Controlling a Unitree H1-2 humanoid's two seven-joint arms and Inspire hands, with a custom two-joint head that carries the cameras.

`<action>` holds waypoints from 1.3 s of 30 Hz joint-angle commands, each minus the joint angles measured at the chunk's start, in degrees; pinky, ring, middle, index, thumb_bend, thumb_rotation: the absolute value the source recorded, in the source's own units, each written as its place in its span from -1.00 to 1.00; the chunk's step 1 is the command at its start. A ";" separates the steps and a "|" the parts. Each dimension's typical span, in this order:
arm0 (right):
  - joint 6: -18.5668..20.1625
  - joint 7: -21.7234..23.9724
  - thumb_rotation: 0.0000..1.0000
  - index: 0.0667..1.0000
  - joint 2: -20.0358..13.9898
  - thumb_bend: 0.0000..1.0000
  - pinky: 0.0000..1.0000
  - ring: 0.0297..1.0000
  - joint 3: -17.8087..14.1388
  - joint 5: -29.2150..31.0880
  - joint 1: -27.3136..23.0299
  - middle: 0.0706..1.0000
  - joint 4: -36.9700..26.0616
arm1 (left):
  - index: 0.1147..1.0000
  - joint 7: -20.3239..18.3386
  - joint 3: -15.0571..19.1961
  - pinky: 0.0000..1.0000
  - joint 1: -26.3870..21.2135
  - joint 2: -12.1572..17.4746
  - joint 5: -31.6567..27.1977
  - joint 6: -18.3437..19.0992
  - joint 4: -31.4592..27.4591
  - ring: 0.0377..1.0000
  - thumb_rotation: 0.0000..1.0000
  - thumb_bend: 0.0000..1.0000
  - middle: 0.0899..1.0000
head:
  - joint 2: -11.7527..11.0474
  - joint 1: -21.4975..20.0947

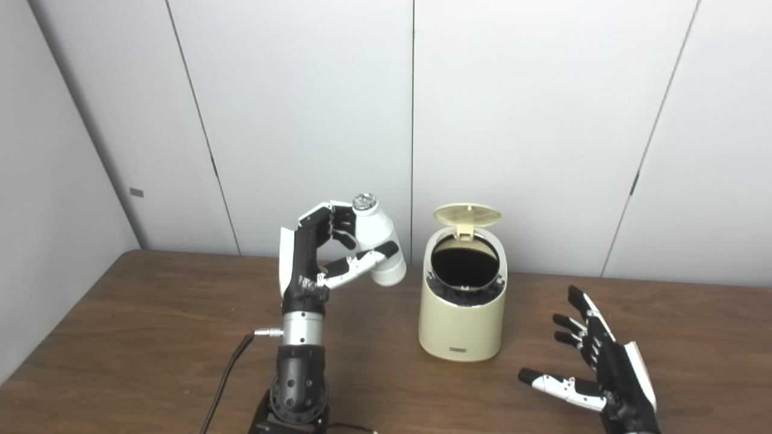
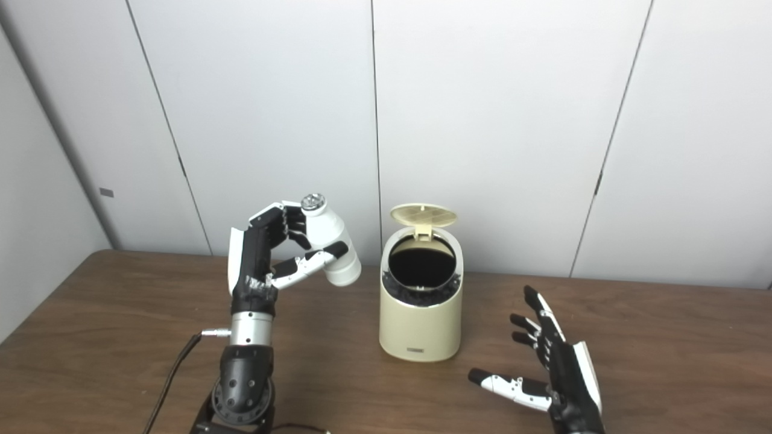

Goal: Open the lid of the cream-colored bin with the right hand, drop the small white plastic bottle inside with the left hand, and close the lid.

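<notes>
From the left eye view, my left hand (image 1: 329,253) is wrapped around the small white plastic bottle (image 1: 379,244), fingers behind its shoulder and thumb across its front. The bottle is raised off the table, tilted with its silvery cap up and to the left, just left of the cream-colored round plastic bin (image 1: 463,313). I judge the bottle light and stiff but smooth, so it could slip. The broad middle of its body, where I have it, seems the safest place to hold. The bin's ribbed cream flip lid (image 1: 467,216) stands open on its far hinge, and the mouth below is dark, rimmed by what looks like a black liner. The bin looks light enough to tip if I knock it.

From the right eye view, my right hand (image 2: 552,367) rests low at the near right, fingers spread and holding nothing, well apart from the bin. The brown wood-grain table (image 2: 663,325) is flat and matte. A thin black cable (image 2: 172,377) runs from my left wrist to the near edge. Behind the table stand plain pale grey wall panels (image 2: 482,120) with dark seams, close behind the bin.
</notes>
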 commanded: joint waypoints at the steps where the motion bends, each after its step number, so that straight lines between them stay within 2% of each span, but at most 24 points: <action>1: -2.81 -0.83 -0.83 0.83 0.40 0.58 0.50 0.64 0.21 -0.55 -1.78 0.87 -1.63 | -0.16 0.46 -0.54 -0.26 -3.48 -0.74 0.86 -1.91 -1.53 -0.11 -1.00 -0.04 -0.10 | 0.03 -0.06; 10: -3.01 -0.94 -0.78 0.83 0.82 0.58 0.49 0.66 0.43 -0.77 -1.85 0.88 -1.49 | -0.17 0.66 -1.27 -0.22 -4.55 -3.01 0.81 -2.69 0.51 -0.13 -1.00 -0.04 -0.14 | 0.02 -0.88; 28: -2.85 -1.24 -0.88 0.83 1.06 0.55 0.52 0.66 1.45 -1.21 -1.64 0.87 -1.85 | -0.17 0.92 -2.28 -0.23 -6.67 -5.85 0.05 -6.07 5.52 -0.13 -1.00 -0.04 -0.12 | -0.01 -1.94; 39: -1.80 -1.74 -0.88 0.84 1.92 0.52 0.52 0.66 1.71 -2.26 -1.02 0.88 -3.50 | -0.18 2.14 -2.73 -0.24 -8.09 -7.04 -0.27 -10.16 11.13 -0.12 -1.00 -0.04 -0.10 | 0.30 -3.15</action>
